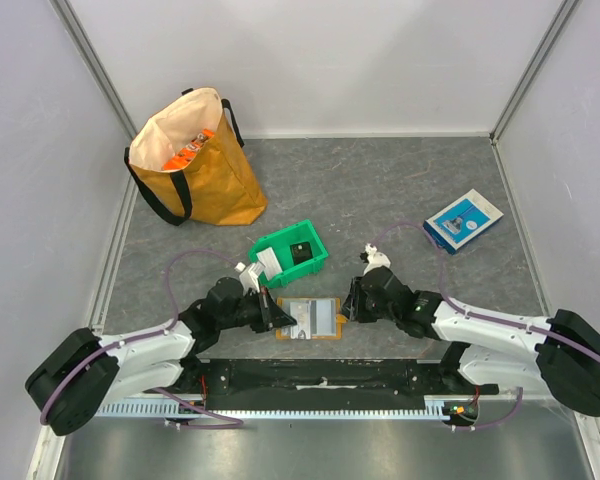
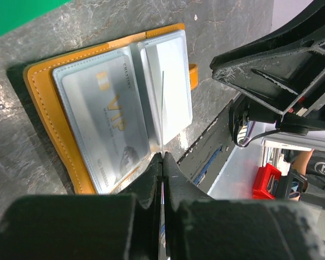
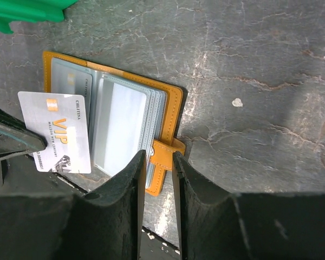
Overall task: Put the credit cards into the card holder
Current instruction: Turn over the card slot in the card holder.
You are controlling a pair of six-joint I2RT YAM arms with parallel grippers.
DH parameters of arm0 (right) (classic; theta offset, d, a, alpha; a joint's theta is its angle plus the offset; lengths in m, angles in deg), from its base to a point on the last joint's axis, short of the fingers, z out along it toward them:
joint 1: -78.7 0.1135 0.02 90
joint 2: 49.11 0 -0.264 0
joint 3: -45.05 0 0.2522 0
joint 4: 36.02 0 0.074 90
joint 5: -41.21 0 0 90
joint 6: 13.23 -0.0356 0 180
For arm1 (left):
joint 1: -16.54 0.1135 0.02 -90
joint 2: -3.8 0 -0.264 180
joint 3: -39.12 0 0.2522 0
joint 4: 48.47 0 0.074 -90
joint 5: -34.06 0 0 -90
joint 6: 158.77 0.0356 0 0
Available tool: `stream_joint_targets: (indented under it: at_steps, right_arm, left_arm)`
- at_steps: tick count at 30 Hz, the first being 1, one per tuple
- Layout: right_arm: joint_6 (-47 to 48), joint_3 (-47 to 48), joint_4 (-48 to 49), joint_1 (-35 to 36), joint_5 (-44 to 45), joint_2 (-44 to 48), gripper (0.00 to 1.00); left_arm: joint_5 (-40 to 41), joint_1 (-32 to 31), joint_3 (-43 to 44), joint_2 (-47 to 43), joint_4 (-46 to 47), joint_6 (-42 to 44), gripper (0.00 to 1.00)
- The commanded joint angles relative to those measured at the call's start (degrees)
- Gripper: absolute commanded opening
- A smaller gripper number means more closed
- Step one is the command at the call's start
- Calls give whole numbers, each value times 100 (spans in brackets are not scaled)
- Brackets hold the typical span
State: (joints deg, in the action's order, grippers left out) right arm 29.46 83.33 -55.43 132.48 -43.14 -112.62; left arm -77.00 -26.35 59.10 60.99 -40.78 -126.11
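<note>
The orange card holder [image 1: 325, 318] lies open near the front edge, its clear sleeves facing up. It also shows in the left wrist view [image 2: 43, 103] and the right wrist view [image 3: 173, 103]. One silver VIP card [image 2: 105, 122] sits in a left sleeve. My left gripper [image 2: 162, 158] is shut on a second silver credit card [image 3: 59, 132], seen edge-on from the left wrist, at the holder's near left. My right gripper [image 3: 158, 154] has its jaws close around the holder's snap tab [image 3: 161, 168]. In the top view the left gripper [image 1: 283, 322] and right gripper [image 1: 348, 306] flank the holder.
A green bin [image 1: 310, 240] holding white and black cards stands just behind the holder. An orange-yellow tote bag [image 1: 195, 165] stands at the back left. A blue-and-white flat box [image 1: 463, 220] lies at the right. The black base rail [image 1: 320, 378] runs along the front.
</note>
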Motion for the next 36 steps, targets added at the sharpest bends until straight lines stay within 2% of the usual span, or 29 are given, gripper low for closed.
stream_joint_targets:
  at_steps: [1,6,14,26,36]
  right_arm:
    - [187,229,178,36,-81,-92,32]
    - [318,282,301,36,-213,-223,32]
    - [530,458,389,45,-319,-636,32]
    - [556,519,486,54,-337,-1216,32]
    - [591,616,222,63,-108,-1393,32]
  left_arm:
    - [67,-43,231,231,377,250,2]
    - [154,-26,257,390,403,250,2]
    - [462,-17,318,144,158,285,2]
    - [234,-26,564,724,8,522,2]
    - [471,-17,864,276,-1160,830,2]
